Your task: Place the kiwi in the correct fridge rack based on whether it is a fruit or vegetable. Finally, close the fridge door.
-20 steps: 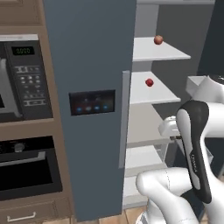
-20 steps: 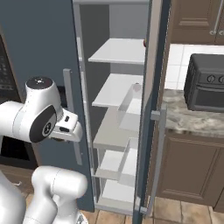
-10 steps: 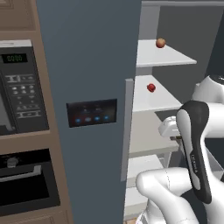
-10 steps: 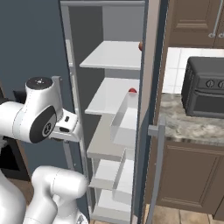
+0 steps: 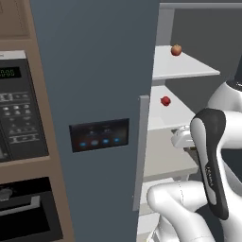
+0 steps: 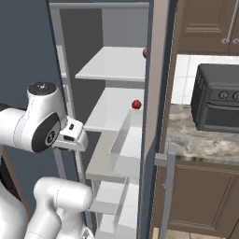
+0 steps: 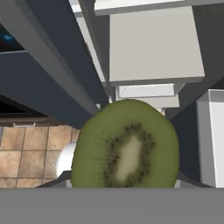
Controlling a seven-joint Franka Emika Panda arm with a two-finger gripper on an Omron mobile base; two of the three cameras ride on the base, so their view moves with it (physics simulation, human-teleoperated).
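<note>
The kiwi (image 7: 127, 146) sits right in front of the hand camera, its green cut face with a pale core toward the lens, and it hides the fingertips. My gripper (image 5: 189, 150) is shut on it, held low in front of the open fridge and pointing down at the lower shelves and the floor. Plain white fridge rack boards (image 5: 182, 71) (image 6: 116, 65) span the grey interior, except a thicker beige one below the upper two. The open fridge door (image 6: 158, 107) stands edge-on at the right, its pale bar handle (image 6: 170, 191) low down.
An orange-red fruit (image 5: 176, 49) lies on the upper shelf and a small red fruit (image 5: 165, 100) (image 6: 136, 104) on the shelf below. The closed door with a blue-lit panel (image 5: 99, 134) is on the left, beside built-in ovens (image 5: 19, 113). A toaster oven (image 6: 217, 98) stands on the counter to the right.
Both base views have shifted and the fridge looks larger, so the base has driven closer. The arm keeps its pose with the kiwi still in the gripper.
</note>
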